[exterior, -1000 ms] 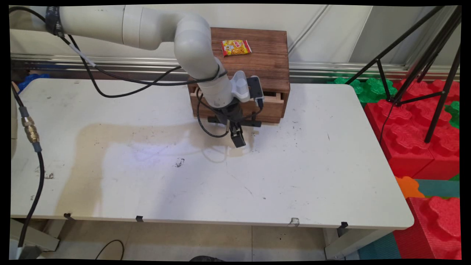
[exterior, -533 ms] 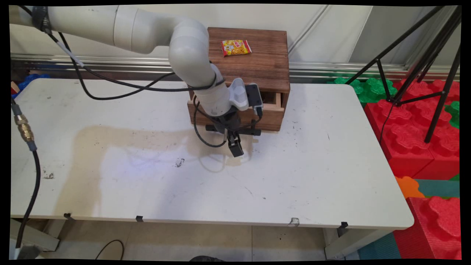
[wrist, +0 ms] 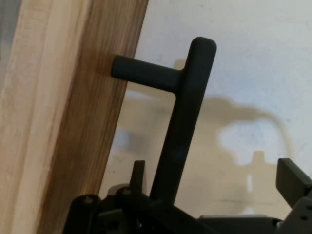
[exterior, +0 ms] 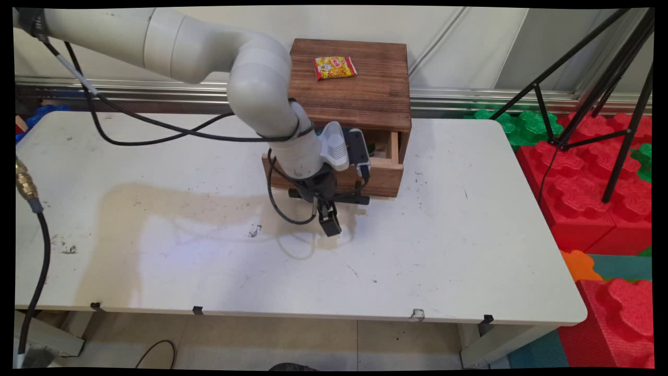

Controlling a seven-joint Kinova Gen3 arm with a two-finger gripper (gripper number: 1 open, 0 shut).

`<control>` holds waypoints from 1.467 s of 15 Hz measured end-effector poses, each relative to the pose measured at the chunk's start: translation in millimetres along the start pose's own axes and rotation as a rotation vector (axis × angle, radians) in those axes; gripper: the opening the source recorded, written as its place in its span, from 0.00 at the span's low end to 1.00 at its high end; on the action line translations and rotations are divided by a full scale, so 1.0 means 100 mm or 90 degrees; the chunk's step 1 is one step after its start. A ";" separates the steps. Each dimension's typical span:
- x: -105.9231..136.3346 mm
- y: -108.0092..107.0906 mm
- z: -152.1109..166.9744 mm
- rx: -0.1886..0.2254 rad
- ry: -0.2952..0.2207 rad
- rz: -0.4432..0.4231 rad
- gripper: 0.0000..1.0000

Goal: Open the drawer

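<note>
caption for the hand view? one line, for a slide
Gripper hooked around black drawer handle, wooden drawer front at left.

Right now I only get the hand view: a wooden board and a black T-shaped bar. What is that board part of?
Observer: It is the front of a drawer in a wooden box; the drawer stands partly pulled out.
Operator: Is anything on the box?
Observer: Yes, a small red and yellow snack packet lies flat on its top.
Operator: And where does the box stand?
Observer: At the far edge of a white table, about midway along it. The gripper hangs in front of the drawer, low and close to the tabletop.
</note>
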 end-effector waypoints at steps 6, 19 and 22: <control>-0.08 0.25 -0.07 0.003 -0.003 0.003 1.00; -0.29 0.78 -0.24 -0.017 -0.007 0.006 1.00; -0.34 0.89 -0.29 -0.024 -0.008 0.010 1.00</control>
